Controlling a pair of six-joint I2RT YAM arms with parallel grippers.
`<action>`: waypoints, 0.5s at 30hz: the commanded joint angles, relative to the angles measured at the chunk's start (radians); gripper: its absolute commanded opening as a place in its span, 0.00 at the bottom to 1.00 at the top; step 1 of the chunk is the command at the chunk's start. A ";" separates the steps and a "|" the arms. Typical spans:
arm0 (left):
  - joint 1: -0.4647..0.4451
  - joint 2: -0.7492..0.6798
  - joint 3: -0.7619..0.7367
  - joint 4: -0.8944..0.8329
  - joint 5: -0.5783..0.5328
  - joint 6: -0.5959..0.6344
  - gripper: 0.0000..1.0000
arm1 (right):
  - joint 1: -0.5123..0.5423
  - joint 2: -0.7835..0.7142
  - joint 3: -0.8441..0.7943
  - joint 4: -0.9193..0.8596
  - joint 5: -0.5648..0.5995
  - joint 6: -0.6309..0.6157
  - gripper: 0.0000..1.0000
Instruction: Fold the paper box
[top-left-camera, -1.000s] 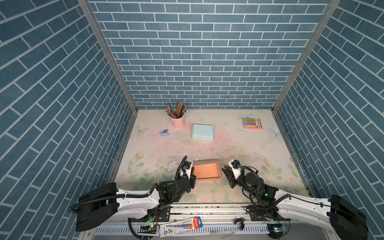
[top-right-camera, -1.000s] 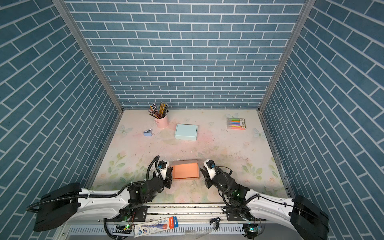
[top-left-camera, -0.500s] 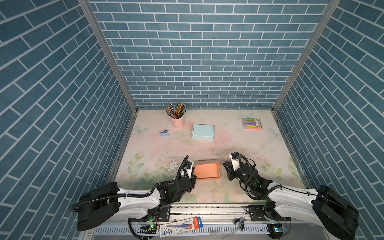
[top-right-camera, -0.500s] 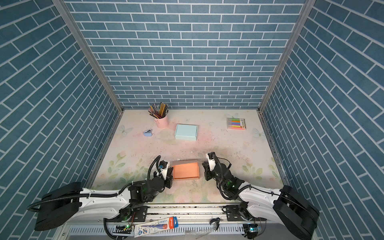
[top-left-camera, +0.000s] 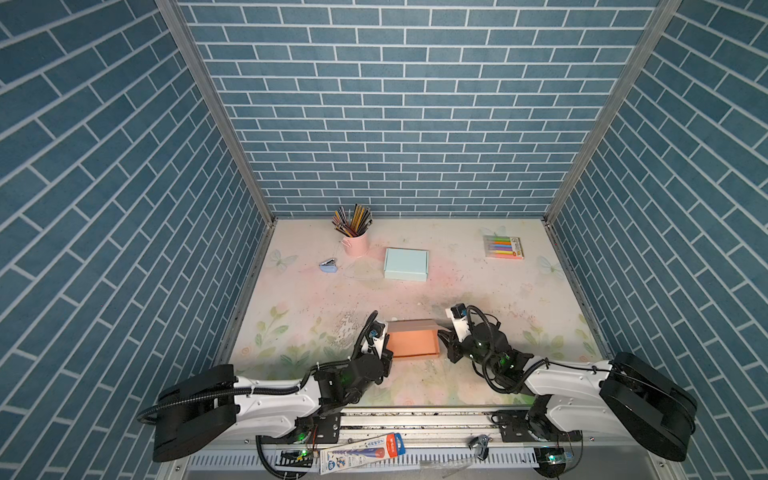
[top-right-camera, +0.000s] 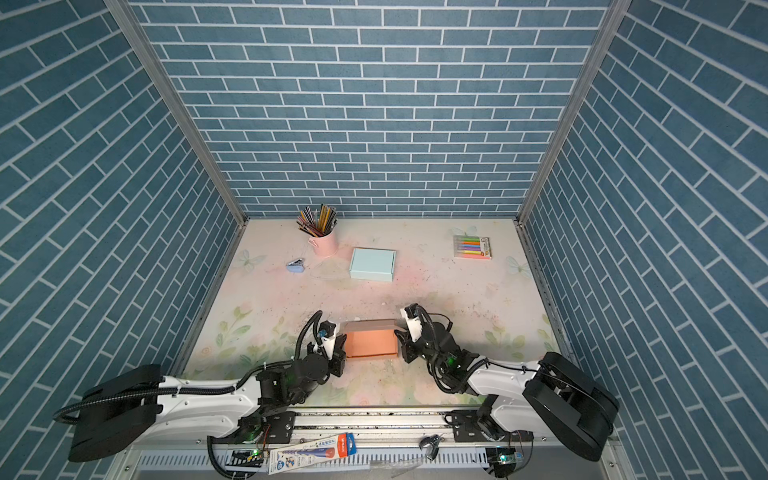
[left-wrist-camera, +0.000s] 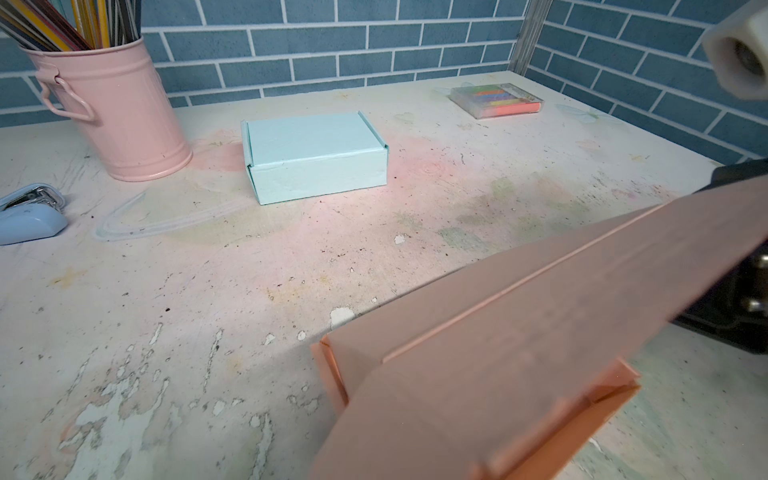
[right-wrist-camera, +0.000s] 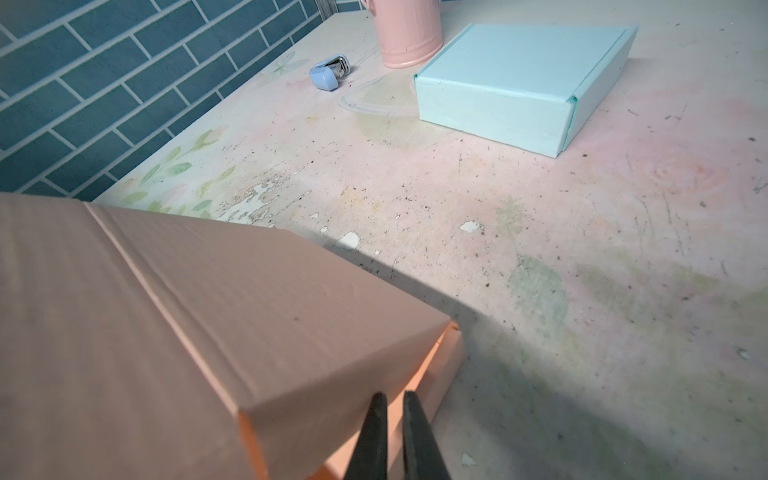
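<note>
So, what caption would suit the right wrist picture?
Right gripper fingertips, narrowly apart, at a corner of the orange paper box.

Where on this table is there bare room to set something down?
Bare: the band between light blue box and orange box, and the right side in front of the marker pack. Crowded: the front, where left claw and right claw flank that box, and by the pink cup and stapler.

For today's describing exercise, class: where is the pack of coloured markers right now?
In both top views the marker pack lies flat at the far right, near the back, to the right of the pale blue box and not touching it.
</note>
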 joint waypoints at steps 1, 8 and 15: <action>-0.008 0.003 0.003 -0.072 0.024 -0.002 0.00 | 0.006 0.028 0.025 0.041 -0.056 -0.006 0.12; -0.009 -0.002 -0.018 -0.077 0.008 -0.004 0.00 | 0.008 -0.054 -0.014 -0.037 0.032 0.043 0.12; -0.010 0.018 -0.026 -0.065 0.009 -0.006 0.00 | -0.028 -0.378 -0.061 -0.395 0.288 0.147 0.24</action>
